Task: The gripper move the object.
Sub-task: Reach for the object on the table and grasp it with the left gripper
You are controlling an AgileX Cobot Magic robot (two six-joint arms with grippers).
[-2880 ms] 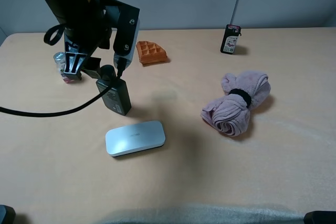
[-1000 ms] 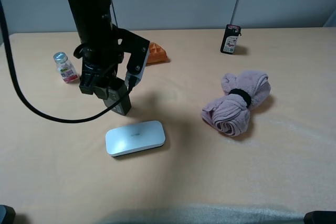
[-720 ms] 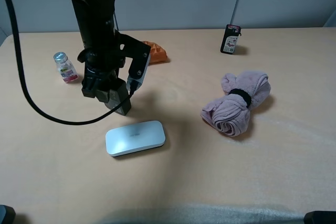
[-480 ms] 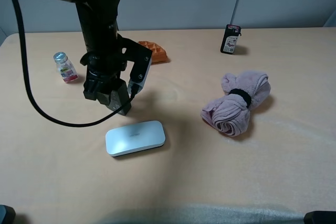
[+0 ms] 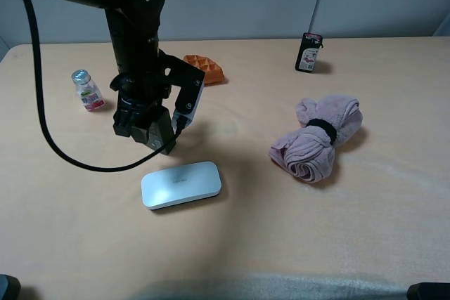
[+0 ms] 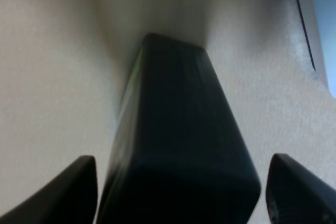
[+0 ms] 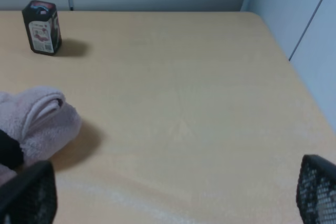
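The dark flat-sided bottle (image 5: pixel 167 145) stands on the tan table left of centre, mostly hidden by my left gripper (image 5: pixel 150 130), which reaches down over it from above. In the left wrist view the bottle (image 6: pixel 178 140) fills most of the space between the two black fingers (image 6: pixel 79 184), which stand a little off its sides, so the left gripper (image 6: pixel 181 195) is not shut on it. Its cap is hidden. My right gripper (image 7: pixel 168 198) is open and empty, well above the table's near right side.
A white flat case (image 5: pixel 181 184) lies just in front of the bottle. An orange waffle (image 5: pixel 206 68) and a small clear bottle (image 5: pixel 86 90) are behind it. A pink rolled towel (image 5: pixel 318 137) and a small black pink-labelled bottle (image 5: pixel 308 52) are to the right.
The left gripper came down from above the bottle's cap and is still open around its body. In the last second it hardly moved; the bottle stays at about the same spot.
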